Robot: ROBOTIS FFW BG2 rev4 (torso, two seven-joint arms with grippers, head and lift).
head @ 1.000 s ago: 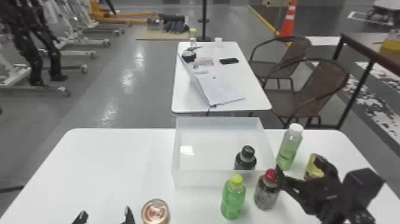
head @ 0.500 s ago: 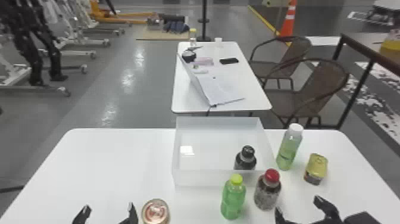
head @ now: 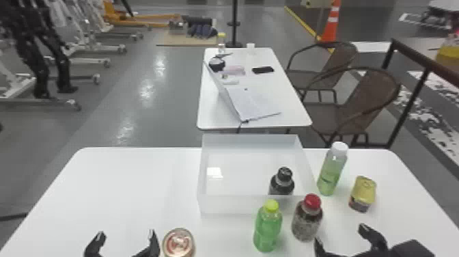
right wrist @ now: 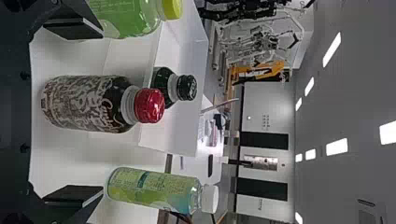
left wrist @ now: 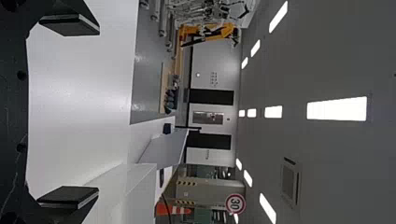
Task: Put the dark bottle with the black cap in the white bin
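Observation:
In the head view, the dark bottle with the black cap (head: 282, 181) stands upright inside the white bin (head: 235, 205), at its near right corner; the bin's front wall hides its lower part. My right gripper (head: 341, 237) is open at the front right, nearer than the bin, holding nothing. In the right wrist view, the black-capped bottle (right wrist: 173, 87) shows behind the bin's wall, beyond the spread fingers of my right gripper (right wrist: 100, 114). My left gripper (head: 124, 239) stays parked at the front left, open and holding nothing; the left wrist view shows this left gripper (left wrist: 98, 112) too.
A green bottle (head: 267, 227) and a red-capped bottle (head: 306, 218) stand before the bin. Right of it are a white-capped bottle (head: 331, 171) and a yellow can (head: 362, 194). Another can (head: 178, 243) is beside my left gripper.
My right gripper has drawn back toward the near edge, away from the red-capped bottle and the yellow can. The left gripper has shifted only slightly. The black-capped bottle has stayed in place.

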